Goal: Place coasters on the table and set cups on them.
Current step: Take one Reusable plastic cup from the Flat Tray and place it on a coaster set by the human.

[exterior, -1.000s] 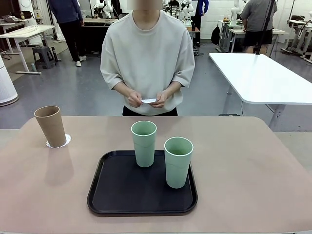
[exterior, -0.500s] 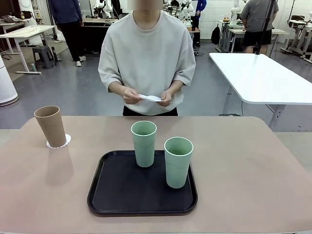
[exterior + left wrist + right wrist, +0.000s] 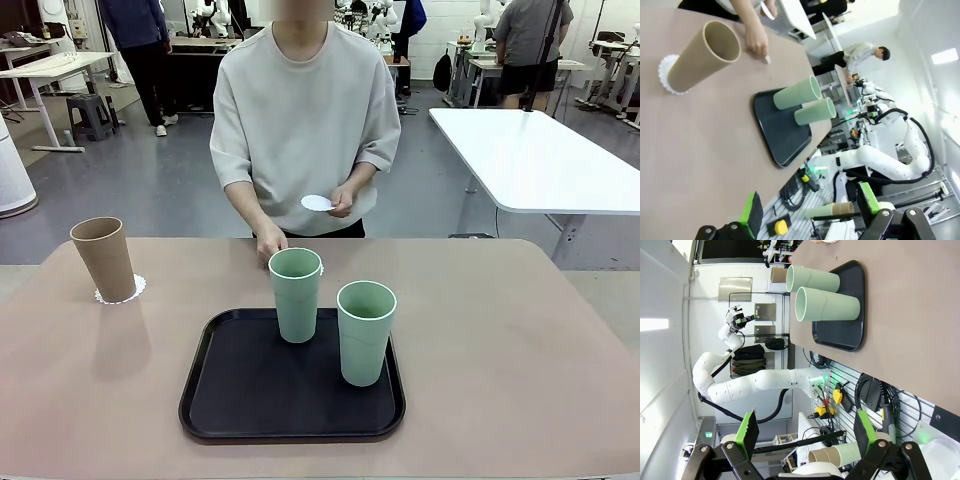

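Already the tan cup stands on its coaster at the left of the frame. The rear green cup and front green cup wait on the black tray at centre. The person's lowered hand touches the desk behind the rear cup, probably laying a coaster. A spare coaster is kept ready in the raised hand. Left jaws and right jaws gape wide, holding nothing.

The tan cup covers most of its coaster; a mint cup partly hides the person's hand.
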Controlling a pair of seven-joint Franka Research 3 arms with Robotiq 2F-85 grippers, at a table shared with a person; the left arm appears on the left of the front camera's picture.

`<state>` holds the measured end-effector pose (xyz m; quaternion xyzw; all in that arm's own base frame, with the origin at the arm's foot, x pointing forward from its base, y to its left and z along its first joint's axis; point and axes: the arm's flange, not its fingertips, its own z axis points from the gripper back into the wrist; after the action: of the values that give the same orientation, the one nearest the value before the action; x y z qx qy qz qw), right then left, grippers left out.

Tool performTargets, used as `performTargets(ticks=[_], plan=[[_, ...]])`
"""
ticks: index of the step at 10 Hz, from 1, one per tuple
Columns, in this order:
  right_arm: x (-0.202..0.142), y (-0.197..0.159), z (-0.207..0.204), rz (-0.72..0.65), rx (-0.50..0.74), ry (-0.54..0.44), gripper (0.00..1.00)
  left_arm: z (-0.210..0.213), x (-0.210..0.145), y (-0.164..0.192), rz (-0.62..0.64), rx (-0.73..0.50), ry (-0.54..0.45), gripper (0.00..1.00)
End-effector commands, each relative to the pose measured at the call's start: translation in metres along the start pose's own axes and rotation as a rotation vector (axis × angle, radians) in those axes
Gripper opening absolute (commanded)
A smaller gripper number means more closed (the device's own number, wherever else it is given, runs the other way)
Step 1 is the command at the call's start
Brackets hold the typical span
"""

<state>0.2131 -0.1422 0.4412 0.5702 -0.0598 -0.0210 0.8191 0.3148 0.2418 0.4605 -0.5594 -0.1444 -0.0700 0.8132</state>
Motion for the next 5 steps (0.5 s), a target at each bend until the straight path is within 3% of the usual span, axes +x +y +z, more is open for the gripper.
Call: performTargets(ticks=[1, 5], plan=[[-0.0003, 0.0001, 0.0003, 0.004, 0.012, 0.001, 1.00, -0.0002, 0.0005, 0.0003, 0.006, 0.006, -0.016, 1.00], [-0.0003, 0.0001, 0.0003, 0.004, 0.012, 0.001, 1.00, -0.0002, 0.0005, 0.0003, 0.006, 0.006, -0.016, 1.00]])
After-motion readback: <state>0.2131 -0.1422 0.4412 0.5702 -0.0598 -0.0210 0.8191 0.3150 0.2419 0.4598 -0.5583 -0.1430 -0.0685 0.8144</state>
